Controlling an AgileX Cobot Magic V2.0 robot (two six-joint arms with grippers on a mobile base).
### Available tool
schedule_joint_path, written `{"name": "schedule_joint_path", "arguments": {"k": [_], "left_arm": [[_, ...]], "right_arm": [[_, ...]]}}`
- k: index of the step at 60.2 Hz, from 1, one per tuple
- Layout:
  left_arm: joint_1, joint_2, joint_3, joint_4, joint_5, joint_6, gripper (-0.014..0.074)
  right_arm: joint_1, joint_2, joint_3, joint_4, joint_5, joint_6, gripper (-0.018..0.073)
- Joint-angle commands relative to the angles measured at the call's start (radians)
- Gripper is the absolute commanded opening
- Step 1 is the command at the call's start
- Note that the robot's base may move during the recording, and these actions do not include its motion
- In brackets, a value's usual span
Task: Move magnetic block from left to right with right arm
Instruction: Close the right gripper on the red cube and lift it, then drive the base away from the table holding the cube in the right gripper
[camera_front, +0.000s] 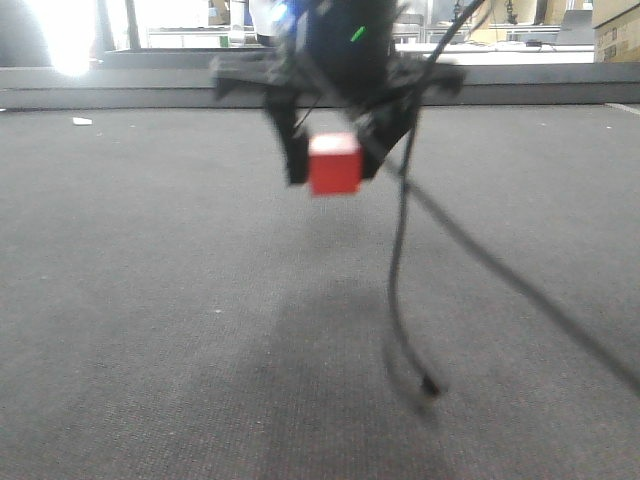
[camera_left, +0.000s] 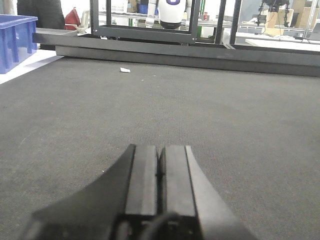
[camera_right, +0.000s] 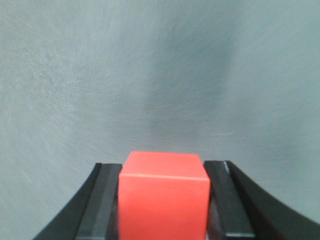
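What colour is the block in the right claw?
Plain red block, no marks; clearest in the right wrist view.

A dark grey woven fabric mat covers the surface in every view. In the left wrist view a small white scrap lies on it at 11 o'clock. A blue plastic crate stands off its edge at 10 o'clock, and a long black metal rail spans 12 o'clock.

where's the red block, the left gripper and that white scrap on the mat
red block (camera_front: 334, 163): front view, middle of its front face.
left gripper (camera_left: 160, 148): left wrist view, the seam between its closed fingertips.
white scrap (camera_left: 125, 70): left wrist view, its middle.
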Motion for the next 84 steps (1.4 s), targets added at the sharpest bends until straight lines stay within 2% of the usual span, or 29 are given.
{"name": "schedule_joint_path", "arguments": {"k": [1,27,34,57,68,84], "left_arm": [[-0.006,-0.015,0.010,0.000,-0.090,-0.004,-0.0116],[-0.006,-0.015,0.010,0.000,-0.090,-0.004,-0.0116],[-0.006,-0.015,0.010,0.000,-0.090,-0.004,-0.0116],[-0.006,-0.015,0.010,0.000,-0.090,-0.004,-0.0116],[-0.006,-0.015,0.010,0.000,-0.090,-0.004,-0.0116],[-0.006,-0.015,0.010,0.000,-0.090,-0.004,-0.0116]], "right_arm": [[-0.037,-0.126,0.015,-0.032,-0.008,-0.096,0.0286],[-0.265,-0.544,0.460,0.036,-0.179,-0.254,0.0286],[-0.304,-0.665,0.583,0.052,-0.219,-0.298,0.0286],[-0.312,-1.079,0.839,0.054,-0.311,-0.355,0.0286],[-0.312,-1.278,0.861,0.054,-0.321,-0.405,0.0286],[-0.312,-1.500,0.861,0.054,-0.320,-0.409,0.0286]]}}
